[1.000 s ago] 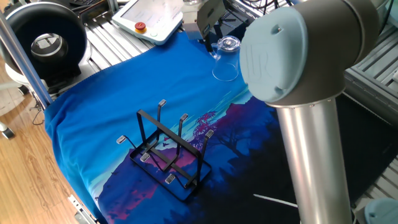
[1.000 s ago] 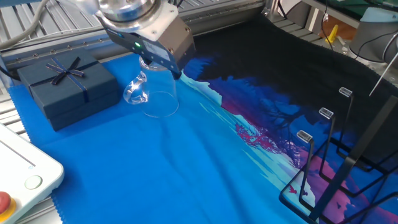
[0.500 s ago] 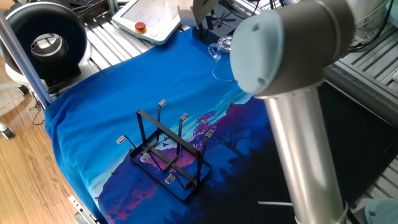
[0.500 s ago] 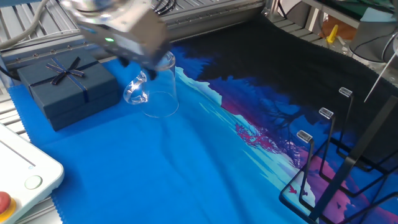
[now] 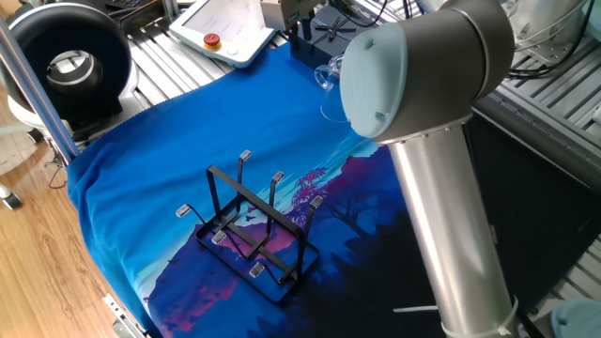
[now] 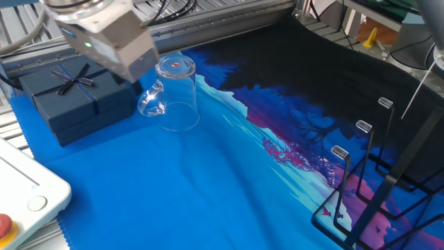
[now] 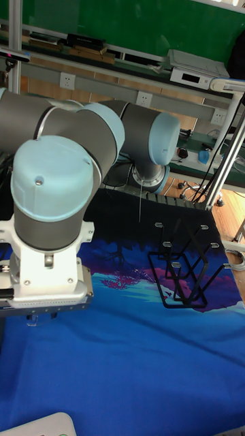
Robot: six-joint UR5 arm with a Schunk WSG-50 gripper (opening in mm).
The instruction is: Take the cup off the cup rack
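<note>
Cup [image 6: 175, 94] stands upside down on the blue cloth [image 6: 173, 187], base up, handle toward the dark gift box [image 6: 73, 97], well apart from the cup rack [image 5: 252, 225], which stands with bare prongs. Gripper [image 6: 142, 75] sits just beside the cup, above the box; holds nothing, jaw opening can't be told.

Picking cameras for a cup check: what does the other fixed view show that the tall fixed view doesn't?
Only the other fixed view: the cup, upside down on the blue cloth, apart from the rack; a dark gift box beside it; the wrist housing above the box, the gripper's fingers hidden.
Only the tall fixed view: the whole rack with no cup on its prongs, the arm's big joints, and the room behind. The arm blocks the cup there.
Both: the cloth and the rack's prongs.
</note>
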